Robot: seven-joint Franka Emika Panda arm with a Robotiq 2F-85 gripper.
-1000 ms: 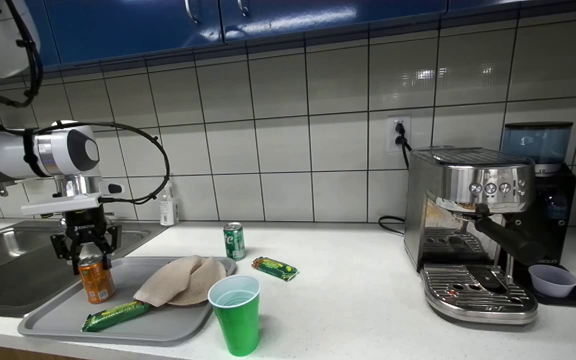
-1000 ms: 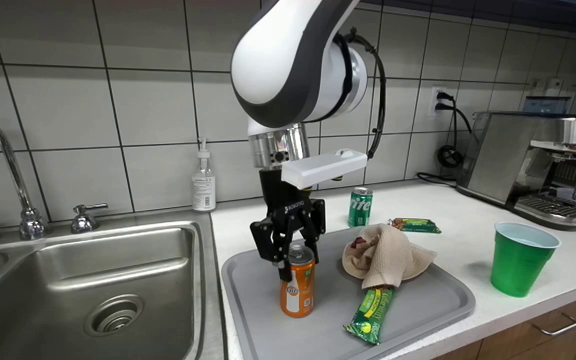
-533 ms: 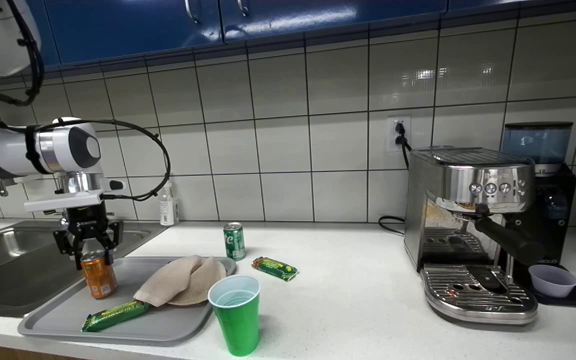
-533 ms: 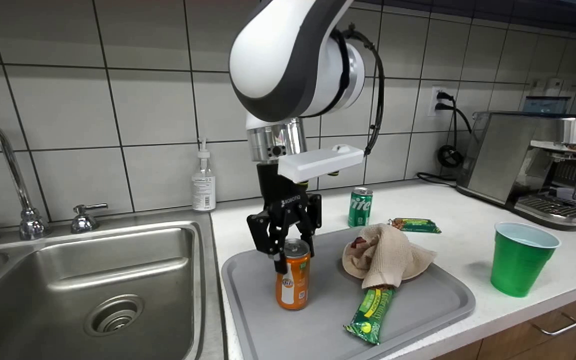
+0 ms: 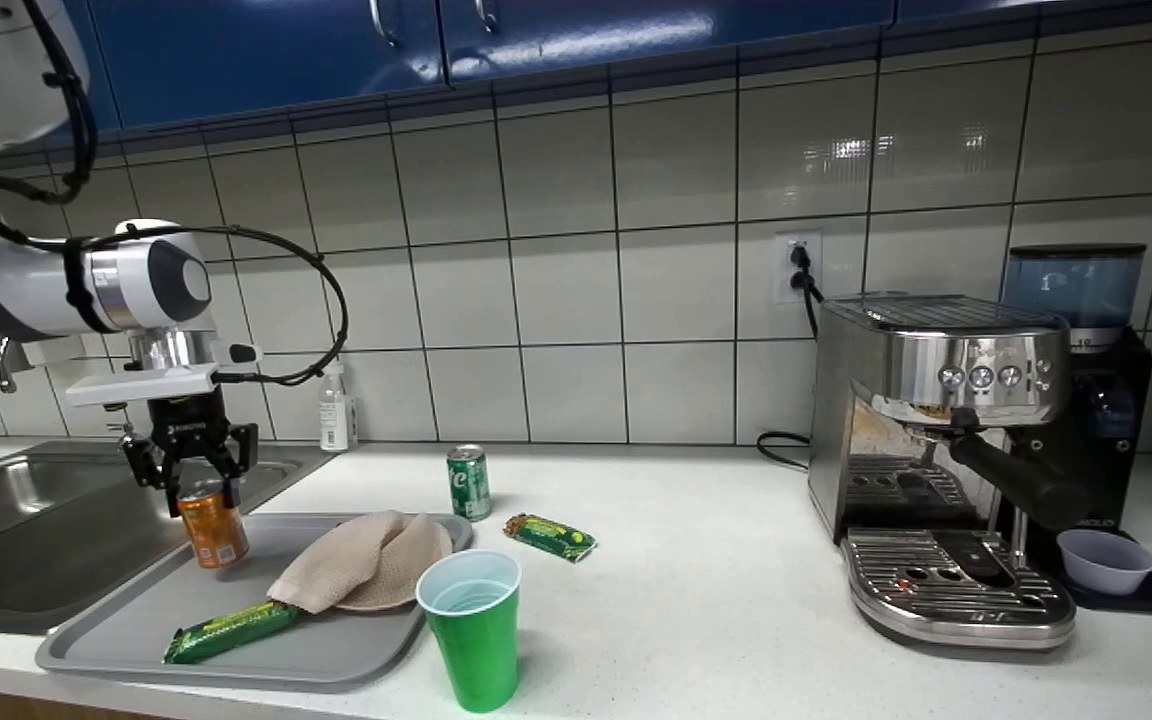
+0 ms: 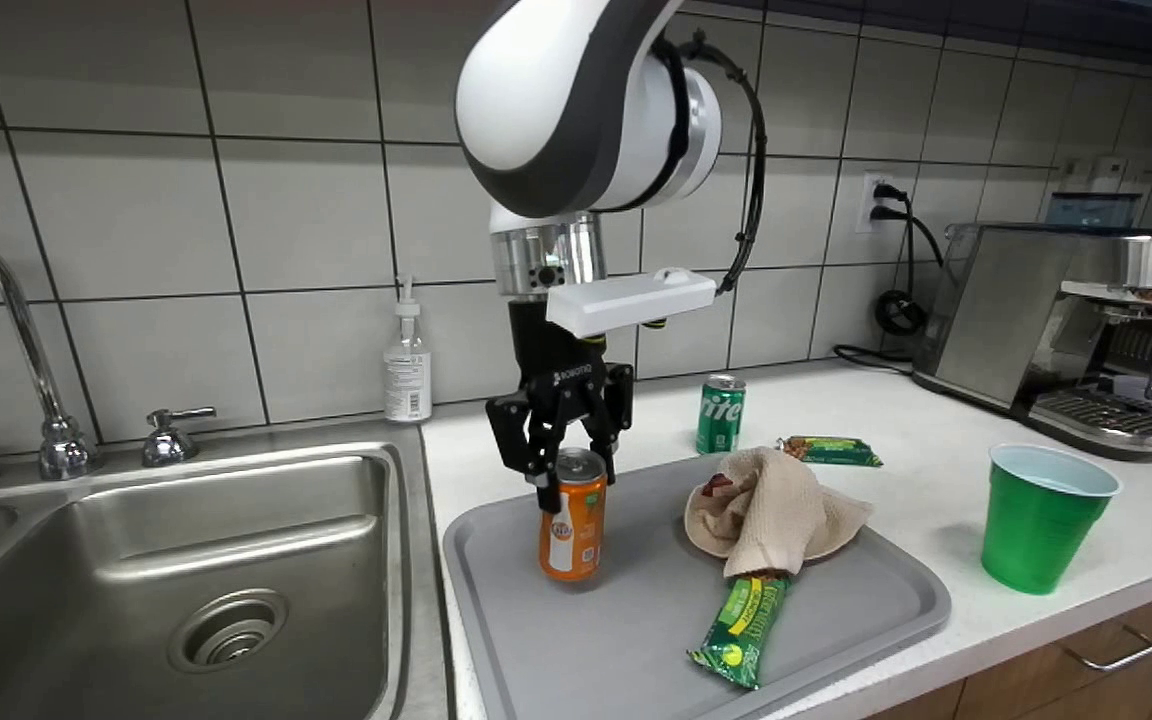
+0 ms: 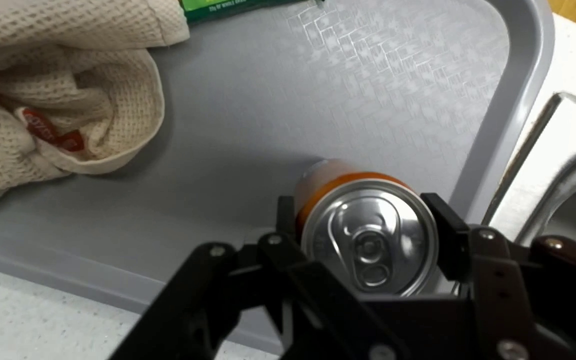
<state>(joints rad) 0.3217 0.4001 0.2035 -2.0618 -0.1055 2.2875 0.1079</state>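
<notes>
My gripper point(image 5: 204, 497) is shut on the upper part of an orange can point(image 5: 213, 532), with one finger on each side. The can also shows in an exterior view point(image 6: 573, 535), slightly tilted and apparently just above the grey tray point(image 6: 656, 640). In the wrist view its silver lid point(image 7: 370, 240) faces the camera between the fingers, pull tab visible. On the tray, beside the can, lies a crumpled beige cloth point(image 6: 776, 510) with a small red wrapper point(image 7: 50, 130) in its fold. A green-wrapped bar point(image 5: 233, 632) lies partly under the cloth.
A metal sink point(image 6: 236, 560) adjoins the tray, with a faucet point(image 6: 21, 330) and soap bottle point(image 6: 407, 365) behind. A green soda can point(image 5: 468, 483), another green bar point(image 5: 550, 537) and a green cup point(image 5: 476, 640) stand or lie on the counter. An espresso machine point(image 5: 946, 450) stands farther along.
The gripper and the orange can have risen and shifted together toward the back of the tray. The can tilts slightly more. The other things have not moved.
</notes>
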